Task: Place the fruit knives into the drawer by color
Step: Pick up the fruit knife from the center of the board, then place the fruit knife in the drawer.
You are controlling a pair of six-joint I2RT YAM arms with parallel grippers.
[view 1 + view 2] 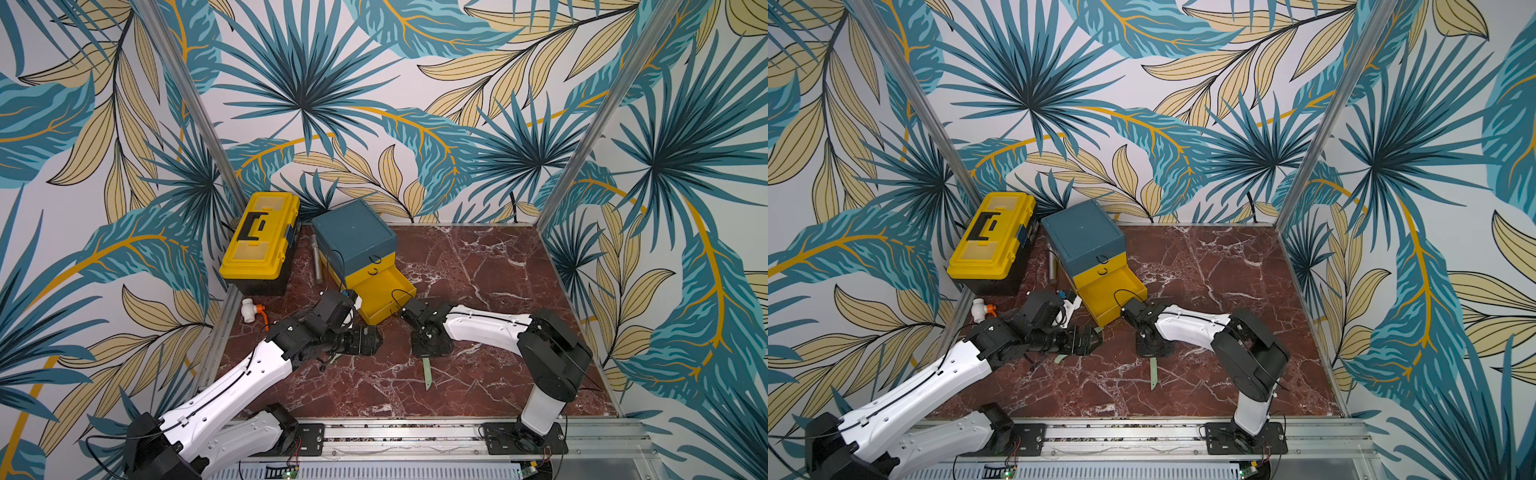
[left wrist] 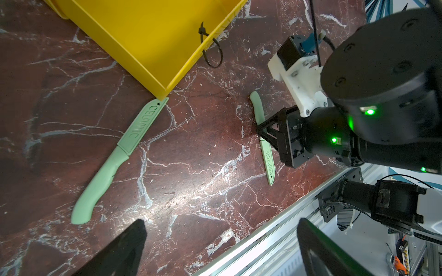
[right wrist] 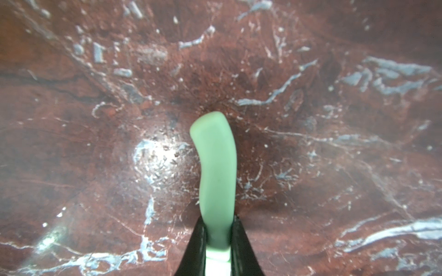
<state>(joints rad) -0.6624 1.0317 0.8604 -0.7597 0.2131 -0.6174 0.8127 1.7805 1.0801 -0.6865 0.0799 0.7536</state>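
Green plastic is slippery: the pale green knife (image 3: 216,172) could twist or slip when lifted, because the right gripper (image 3: 218,223) pinches just one thin spot. Its jaws are nearly closed on that knife, low by the table (image 3: 95,167), near the open yellow drawer (image 1: 382,311). The left gripper (image 2: 221,221) stands wide open, empty.

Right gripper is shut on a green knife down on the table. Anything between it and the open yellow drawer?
Nothing visible. Bare marble lies between the green knife in the right gripper and the open yellow drawer. The second green knife lies off to the side, its tip at the drawer's corner.
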